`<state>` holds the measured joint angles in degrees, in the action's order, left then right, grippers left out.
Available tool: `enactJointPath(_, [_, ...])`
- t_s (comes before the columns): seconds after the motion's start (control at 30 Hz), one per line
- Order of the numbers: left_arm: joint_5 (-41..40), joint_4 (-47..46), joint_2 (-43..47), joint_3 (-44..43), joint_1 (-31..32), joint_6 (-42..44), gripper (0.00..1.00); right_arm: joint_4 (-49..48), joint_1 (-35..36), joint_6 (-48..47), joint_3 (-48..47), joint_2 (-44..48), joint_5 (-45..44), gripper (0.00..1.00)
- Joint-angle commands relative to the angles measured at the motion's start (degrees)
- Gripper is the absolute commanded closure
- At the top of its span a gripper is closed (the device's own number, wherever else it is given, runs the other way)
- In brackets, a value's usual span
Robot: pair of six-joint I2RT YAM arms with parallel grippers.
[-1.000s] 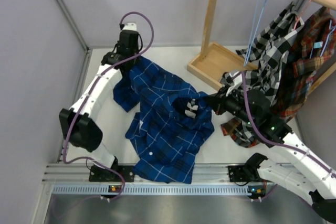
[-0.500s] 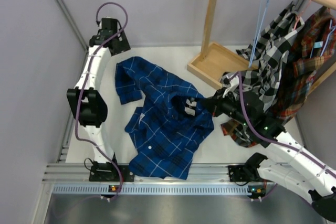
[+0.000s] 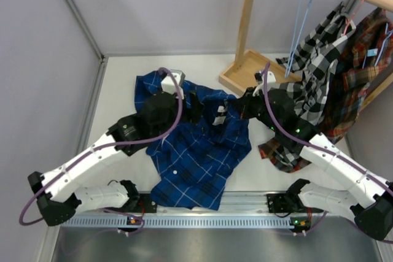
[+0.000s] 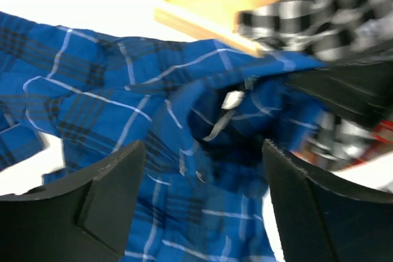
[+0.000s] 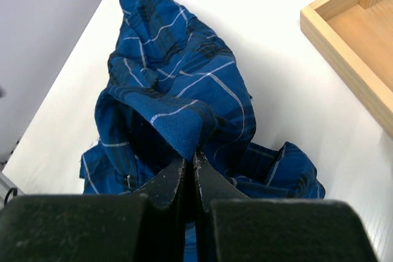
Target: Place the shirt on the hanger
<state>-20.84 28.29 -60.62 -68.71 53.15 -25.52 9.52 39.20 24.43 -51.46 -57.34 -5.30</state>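
Note:
The dark blue plaid shirt (image 3: 196, 151) lies crumpled on the white table, also seen in the left wrist view (image 4: 123, 102) and the right wrist view (image 5: 172, 90). My right gripper (image 3: 241, 110) is shut on a raised fold of the shirt near its collar, with the pinch point (image 5: 190, 154) showing cloth between the jaws. My left gripper (image 3: 195, 107) hovers open just above the shirt, beside the collar opening (image 4: 230, 99); nothing sits between its fingers (image 4: 110, 194). The light-blue wire hanger (image 3: 297, 35) hangs from the wooden rod at the back right.
The rack's wooden base tray (image 3: 245, 78) stands right behind the shirt (image 5: 350, 41). A black-and-white checked shirt (image 3: 319, 59) and a red-brown plaid shirt (image 3: 359, 84) hang on the rod at right, close to my right arm. Grey walls close the left and back.
My left gripper let go of the shirt's far-left part, which dropped flat, and swung from the back-left corner to over the collar. My right gripper kept its pinch and shifted slightly back.

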Motion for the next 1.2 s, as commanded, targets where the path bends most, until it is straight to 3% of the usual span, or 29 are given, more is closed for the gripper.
enactJointPath(0.0, [-5.9,-5.2,-7.9,3.8,0.0,2.7,0.21,-1.9,-0.8,-1.0,-4.3,-0.2,1.3,1.0])
enactJointPath(0.07, [-8.0,-5.1,-9.7,3.6,0.0,3.0,0.31,-1.9,-0.8,-1.1,-4.9,-0.3,2.0,1.0])
enactJointPath(0.23, [-8.7,-4.8,-14.7,1.9,0.0,0.6,0.33,-1.5,-0.8,-1.5,-5.5,-0.6,1.3,1.0])
enactJointPath(0.33, [-11.2,-4.0,-16.6,2.1,0.0,-1.2,0.44,-1.3,-0.8,-1.8,-5.9,-0.9,1.4,1.0])
enactJointPath(0.43, [-12.3,-4.0,-18.0,2.3,0.0,-2.1,0.49,-1.3,-0.8,-1.9,-6.3,-1.5,1.8,1.0])
enactJointPath(0.53, [-12.6,-4.0,-19.3,2.3,0.0,-2.4,0.67,-1.4,-0.8,-2.1,-6.4,-2.0,2.0,1.0])
enactJointPath(0.67, [-9.5,-4.0,-18.5,2.1,0.0,-2.5,1.0,-1.4,-0.9,-2.3,-6.2,-2.7,1.1,1.0])
enactJointPath(0.8, [-7.5,-3.7,-14.1,2.5,-0.1,-1.0,1.0,-1.3,-1.6,-2.3,-5.9,-3.9,2.1,0.99])
enactJointPath(0.87, [-6.9,-1.4,-12.2,2.0,-0.4,0.3,1.0,-1.3,-1.9,-2.6,-5.6,-4.0,4.1,0.93])
enactJointPath(1.0, [3.9,2.8,-9.5,-0.4,-1.5,2.6,1.0,1.5,-2.0,-4.9,-7.6,-2.5,11.2,0.18])
enactJointPath(1.17, [6.6,6.1,-8.8,-0.4,-1.6,1.9,1.0,11.4,-1.9,-5.1,-18.2,-0.2,15.9,0.12])
